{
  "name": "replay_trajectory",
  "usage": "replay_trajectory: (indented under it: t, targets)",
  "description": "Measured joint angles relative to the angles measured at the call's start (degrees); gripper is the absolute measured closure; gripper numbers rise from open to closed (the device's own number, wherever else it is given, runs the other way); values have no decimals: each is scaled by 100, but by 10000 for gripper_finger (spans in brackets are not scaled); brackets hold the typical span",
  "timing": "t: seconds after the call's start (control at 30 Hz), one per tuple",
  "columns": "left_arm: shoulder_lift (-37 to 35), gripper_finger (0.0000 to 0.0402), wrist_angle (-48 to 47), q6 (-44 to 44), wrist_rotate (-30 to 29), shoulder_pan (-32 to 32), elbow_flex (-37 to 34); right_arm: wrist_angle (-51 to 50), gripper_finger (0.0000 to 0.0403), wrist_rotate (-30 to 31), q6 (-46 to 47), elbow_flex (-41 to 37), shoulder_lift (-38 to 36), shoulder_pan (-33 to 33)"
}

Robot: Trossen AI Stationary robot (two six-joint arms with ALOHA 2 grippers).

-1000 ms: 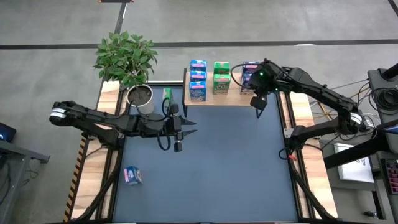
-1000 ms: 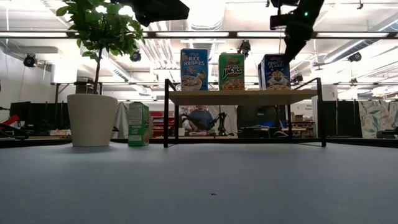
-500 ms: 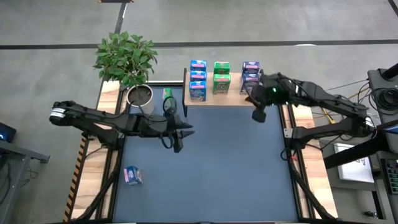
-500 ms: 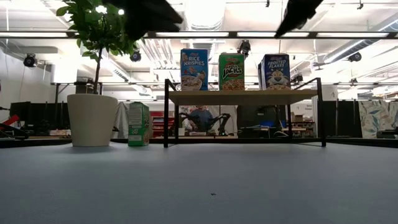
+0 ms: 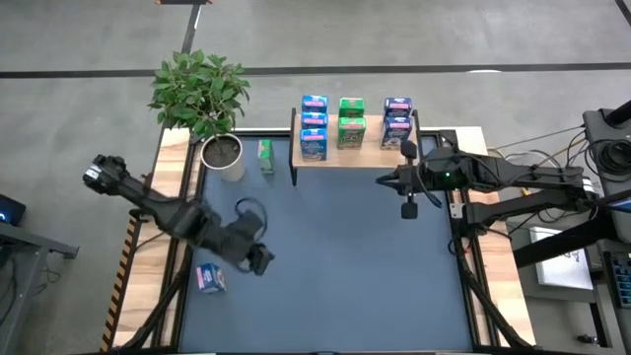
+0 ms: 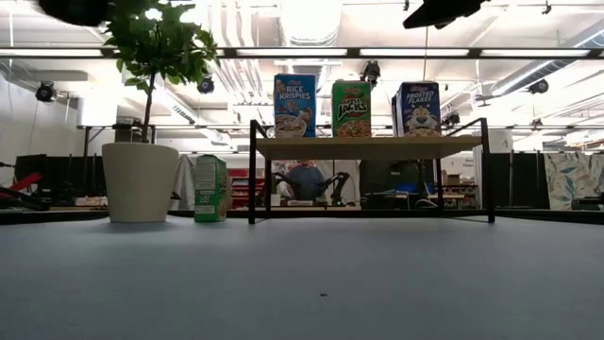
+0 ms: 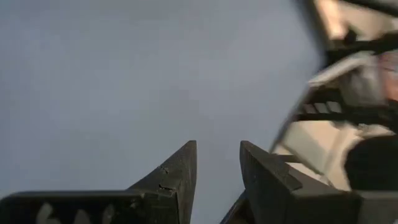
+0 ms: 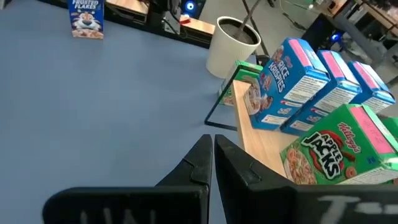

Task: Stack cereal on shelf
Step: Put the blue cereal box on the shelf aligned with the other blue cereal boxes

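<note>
The left end effector [image 5: 258, 260] hangs low in the frame's lower left, its fingers slightly parted and holding nothing, just right of a lone dark-blue cereal box [image 5: 209, 279] standing on the table [image 5: 345, 256]. The right end effector [image 5: 408, 208] is closed and empty, hovering right of centre just below the shelf [image 5: 350, 153]. Three rows of cereal boxes [image 5: 350, 121] already stand on the shelf at upper centre. By my judgement two remain: the dark-blue box and a green box [image 5: 264, 155] beside the plant pot [image 5: 223, 154].
</note>
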Motion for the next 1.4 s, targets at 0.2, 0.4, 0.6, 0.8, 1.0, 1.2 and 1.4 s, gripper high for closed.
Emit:
replay_trajectory:
  t: [0.2, 0.4, 0.6, 0.8, 1.0, 1.2, 1.4]
  targets:
    - [396, 286, -2161, -2675, -245, -1178, 481, 167, 394, 2, -130, -172, -1, 0]
    - [876, 225, -3805, -4988, 421, -2214, 800, 161, 394, 2, -127, -183, 7, 0]
    - [1118, 145, -4130, -5737, 593, -2636, 682, 168, 394, -1, -127, -185, 7, 4]
    - [1253, 113, -4160, -5764, 807, -2630, 348, 168, 394, -4, -75, -185, 7, 4]
    - [1278, 116, -3812, -5772, 854, -2630, 18, 142, 394, -7, -67, -185, 7, 4]
    - [1278, 133, -3451, -5774, 1136, -2693, -335, 116, 394, -9, -64, -187, 7, 4]
    - [1278, 175, -3334, -5717, 1121, -2698, -393, 84, 394, -11, -60, -190, 9, 4]
